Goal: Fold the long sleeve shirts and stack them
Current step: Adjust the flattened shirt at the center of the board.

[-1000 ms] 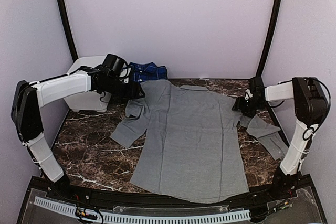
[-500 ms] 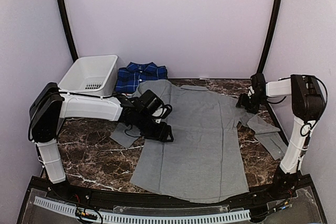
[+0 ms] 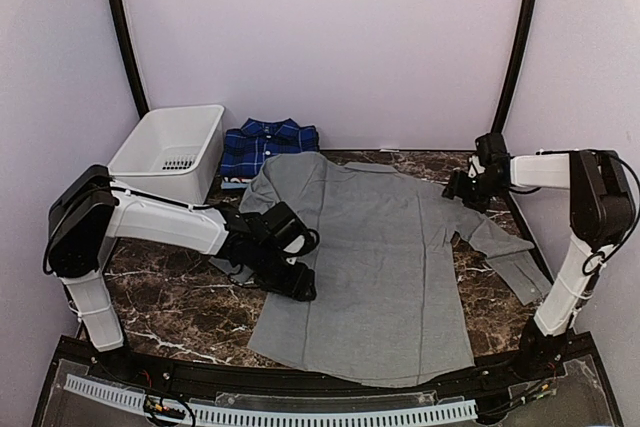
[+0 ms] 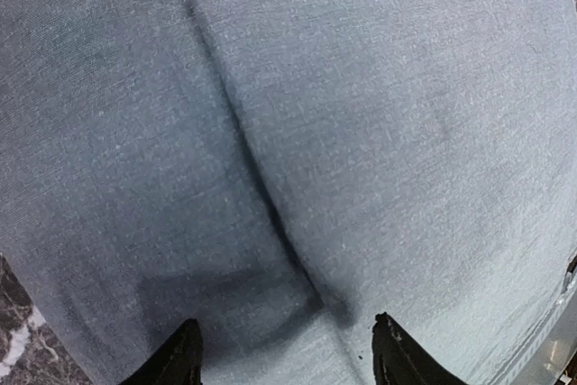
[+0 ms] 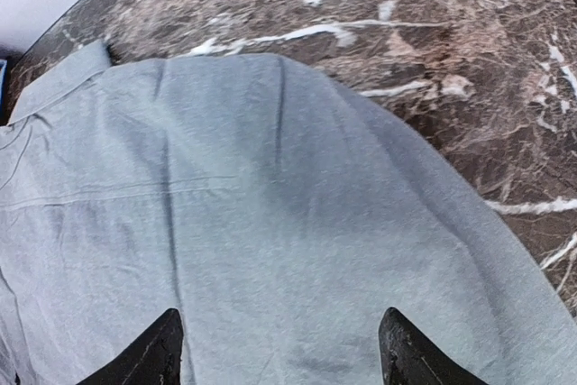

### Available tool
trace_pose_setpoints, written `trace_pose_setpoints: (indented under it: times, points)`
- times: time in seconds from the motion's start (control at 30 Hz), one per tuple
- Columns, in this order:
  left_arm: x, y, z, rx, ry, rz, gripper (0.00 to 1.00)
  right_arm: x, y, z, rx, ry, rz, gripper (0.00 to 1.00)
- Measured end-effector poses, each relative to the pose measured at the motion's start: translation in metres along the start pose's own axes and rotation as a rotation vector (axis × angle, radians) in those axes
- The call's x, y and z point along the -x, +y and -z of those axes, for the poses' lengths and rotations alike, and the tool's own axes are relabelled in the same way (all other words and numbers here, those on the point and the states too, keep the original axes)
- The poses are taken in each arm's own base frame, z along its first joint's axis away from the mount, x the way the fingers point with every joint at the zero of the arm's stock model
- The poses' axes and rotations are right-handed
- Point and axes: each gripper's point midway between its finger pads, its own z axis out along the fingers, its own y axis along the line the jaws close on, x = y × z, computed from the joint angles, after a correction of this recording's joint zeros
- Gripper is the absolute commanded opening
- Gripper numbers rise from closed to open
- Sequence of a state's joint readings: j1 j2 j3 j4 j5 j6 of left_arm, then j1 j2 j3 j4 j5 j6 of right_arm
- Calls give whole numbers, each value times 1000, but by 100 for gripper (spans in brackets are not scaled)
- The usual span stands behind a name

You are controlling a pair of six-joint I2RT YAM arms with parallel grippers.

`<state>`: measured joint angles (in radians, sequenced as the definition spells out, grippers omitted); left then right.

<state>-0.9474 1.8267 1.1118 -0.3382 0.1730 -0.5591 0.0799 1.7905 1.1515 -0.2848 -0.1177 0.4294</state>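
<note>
A light grey long sleeve shirt (image 3: 380,257) lies spread flat on the marble table, collar toward the back. A dark blue plaid shirt (image 3: 270,143) sits folded at the back, to the left of the collar. My left gripper (image 3: 298,287) hangs low over the grey shirt's left side seam, open. In the left wrist view grey cloth (image 4: 297,132) with a long crease fills the frame under the open left gripper (image 4: 288,356). My right gripper (image 3: 462,191) is open over the right shoulder (image 5: 288,223), and nothing is pinched in the right gripper (image 5: 281,342).
A white plastic basket (image 3: 150,147) stands at the back left, beside the plaid shirt. The grey shirt's right sleeve (image 3: 512,259) trails toward the right table edge. Its left sleeve (image 3: 228,263) lies partly under my left arm. Bare marble (image 5: 451,33) shows behind the shoulder.
My left arm has swung from the back by the basket forward and down to the grey shirt's left side. The right gripper has shifted slightly toward the back. The shirt's left sleeve lies bent as before.
</note>
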Motion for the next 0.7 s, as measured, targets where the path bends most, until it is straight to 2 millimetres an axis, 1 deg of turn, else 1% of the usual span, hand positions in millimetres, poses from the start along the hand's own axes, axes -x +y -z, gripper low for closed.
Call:
trace_pose_setpoints:
  times: [0.07,0.13,0.27,0.3,0.37,0.47,0.6,0.7]
  points:
    - [-4,3,1,5,-2,7,64,-4,9,1,28,-2,9,72]
    - [-8,5,3,6,-1,13,64,-14,12,-4,41,16,6,72]
    - [-16,3,4,3,-2,13,64,-37,-2,-20,26,74,-27,73]
    - [-18,2,4,1,-1,10,64,-40,-6,-24,25,79,-33,73]
    - [-25,0,5,-1,7,7,64,-33,-9,-24,30,56,-49,73]
    - [-35,-5,6,-8,17,3,64,-26,-19,-25,29,33,-74,74]
    - [-48,-16,6,-21,35,-6,65,-17,-38,-22,7,14,-107,74]
    - [-53,-21,6,-27,42,-2,66,-12,-50,-21,-9,2,-122,74]
